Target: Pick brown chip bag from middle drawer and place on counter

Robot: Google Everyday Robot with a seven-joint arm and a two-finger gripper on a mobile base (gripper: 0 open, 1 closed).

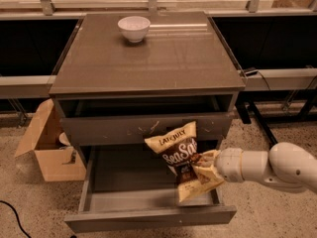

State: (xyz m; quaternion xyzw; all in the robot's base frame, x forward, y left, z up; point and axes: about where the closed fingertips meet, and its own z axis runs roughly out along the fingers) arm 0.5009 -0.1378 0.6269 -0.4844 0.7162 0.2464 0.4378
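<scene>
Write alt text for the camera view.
The gripper, reaching from the right, grips the brown chip bag over the open middle drawer. A white bowl stands on the counter; a cardboard box sits on the floor, left.
</scene>
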